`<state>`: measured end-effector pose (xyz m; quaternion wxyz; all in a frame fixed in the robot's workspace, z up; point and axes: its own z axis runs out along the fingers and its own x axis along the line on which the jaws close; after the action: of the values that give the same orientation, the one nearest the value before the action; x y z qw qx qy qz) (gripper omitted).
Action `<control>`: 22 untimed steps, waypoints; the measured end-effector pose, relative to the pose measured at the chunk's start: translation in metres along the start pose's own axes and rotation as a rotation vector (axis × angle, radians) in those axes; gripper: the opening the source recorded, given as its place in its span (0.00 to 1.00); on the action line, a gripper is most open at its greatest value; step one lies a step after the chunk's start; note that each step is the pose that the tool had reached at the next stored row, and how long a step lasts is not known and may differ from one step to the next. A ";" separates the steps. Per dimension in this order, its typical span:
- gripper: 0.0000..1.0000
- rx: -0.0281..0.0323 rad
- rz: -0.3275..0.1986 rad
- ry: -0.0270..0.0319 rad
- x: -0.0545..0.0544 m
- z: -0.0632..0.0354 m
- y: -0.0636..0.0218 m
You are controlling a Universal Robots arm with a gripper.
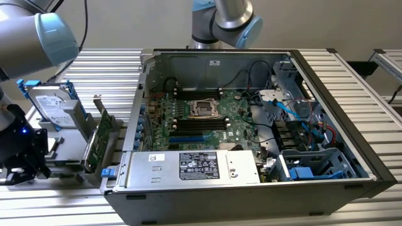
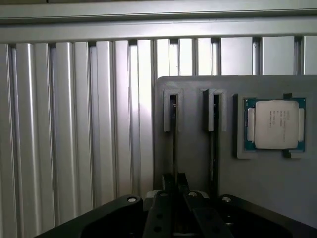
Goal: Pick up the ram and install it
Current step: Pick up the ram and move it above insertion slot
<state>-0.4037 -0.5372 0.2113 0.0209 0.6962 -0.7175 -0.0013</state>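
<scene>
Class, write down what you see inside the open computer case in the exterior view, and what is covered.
Inside the computer case: motherboard, processor socket, power supply, blue cables. The power supply hides whatever lies beneath.

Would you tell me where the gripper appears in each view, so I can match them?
Exterior view: the gripper is at the exterior view's far left, left of the upright green card.
Wrist view: the gripper is over a slot in the grey holder, near the processor chip.
Shared landmark: the ribbed metal table.
</scene>
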 end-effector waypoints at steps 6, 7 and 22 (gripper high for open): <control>0.14 0.0000 0.000 0.0001 0.001 -0.0228 0.0006; 0.14 0.0001 0.000 0.0000 0.001 -0.0269 0.0007; 0.14 -0.0145 -0.001 0.0005 0.000 -0.0957 -0.0329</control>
<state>-0.3678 -0.5361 0.3059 0.0262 0.6966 -0.7170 -0.0063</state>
